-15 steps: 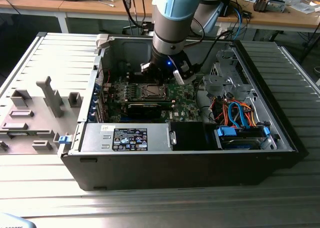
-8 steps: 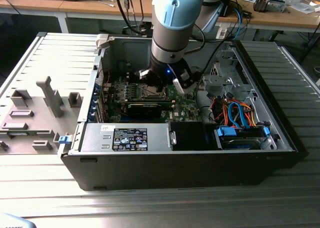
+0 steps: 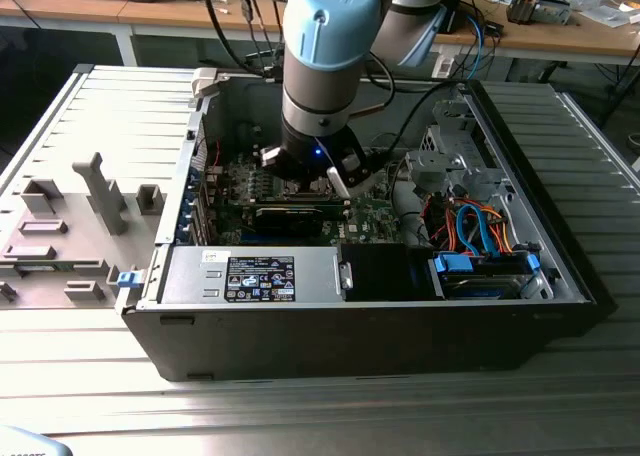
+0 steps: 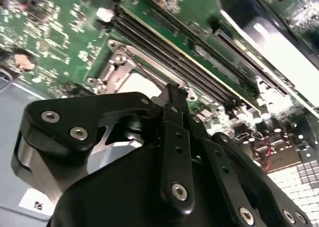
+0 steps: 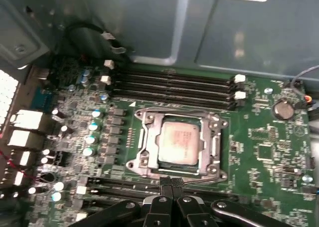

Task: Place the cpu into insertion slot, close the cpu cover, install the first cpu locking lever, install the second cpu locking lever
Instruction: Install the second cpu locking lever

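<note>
Hovering low inside the open computer case (image 3: 560, 276), the gripper (image 5: 172, 184) has its fingertips drawn together with no gap visible between them and nothing held; in the first wrist view the tips sit at the near edge of the insertion slot (image 5: 141, 118), touching or just above the socket's metal frame, which of the two cannot be told.

Taking the insertion slot as the landmark:
- The cpu (image 5: 180, 142) lies flat in the slot's centre, its dull silver top facing up. It sits just beyond the fingertips, directly ahead of them along the line of the fingers.
- The cpu cover (image 5: 215, 146) appears to lie down around the chip as a silvery frame, though whether it is fully seated cannot be judged.
- The memory slots (image 5: 174, 87) run in parallel rows on the far side of the slot from the gripper, their long axis parallel to the slot's far edge.

Hidden or unclear items:
- In the second wrist view the gripper body covers most of the slot; one corner of the frame (image 4: 117, 62) is visible.
- The locking levers cannot be made out with confidence.
- In the exterior view the arm (image 3: 325, 66) blocks the socket area.
</note>
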`<state>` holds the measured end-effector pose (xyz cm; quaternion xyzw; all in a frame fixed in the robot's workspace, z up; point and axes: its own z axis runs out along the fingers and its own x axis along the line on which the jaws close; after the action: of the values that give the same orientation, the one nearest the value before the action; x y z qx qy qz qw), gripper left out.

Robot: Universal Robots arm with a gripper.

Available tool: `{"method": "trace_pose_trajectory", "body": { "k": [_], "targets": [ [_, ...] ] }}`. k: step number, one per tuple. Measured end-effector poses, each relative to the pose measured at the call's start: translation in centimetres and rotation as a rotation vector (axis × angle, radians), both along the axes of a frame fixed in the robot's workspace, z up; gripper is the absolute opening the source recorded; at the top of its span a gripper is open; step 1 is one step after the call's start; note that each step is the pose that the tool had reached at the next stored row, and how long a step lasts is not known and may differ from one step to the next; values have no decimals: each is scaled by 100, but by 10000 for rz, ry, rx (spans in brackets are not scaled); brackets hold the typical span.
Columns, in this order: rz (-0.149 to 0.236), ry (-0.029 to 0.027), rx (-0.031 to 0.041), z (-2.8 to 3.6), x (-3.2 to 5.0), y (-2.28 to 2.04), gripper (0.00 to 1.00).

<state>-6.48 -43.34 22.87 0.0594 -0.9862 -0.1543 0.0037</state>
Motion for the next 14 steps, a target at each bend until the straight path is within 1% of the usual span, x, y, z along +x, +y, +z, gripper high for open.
{"method": "trace_pose_trajectory", "body": {
  "k": [5,7,11,14],
  "targets": [
    [0,1,6,-82,-177,-7,11],
    [8,1,11,-111,-215,-7,11],
    [73,1,26,-150,-275,-7,11],
    [93,2,33,-182,-294,3,11]
  ]
}}
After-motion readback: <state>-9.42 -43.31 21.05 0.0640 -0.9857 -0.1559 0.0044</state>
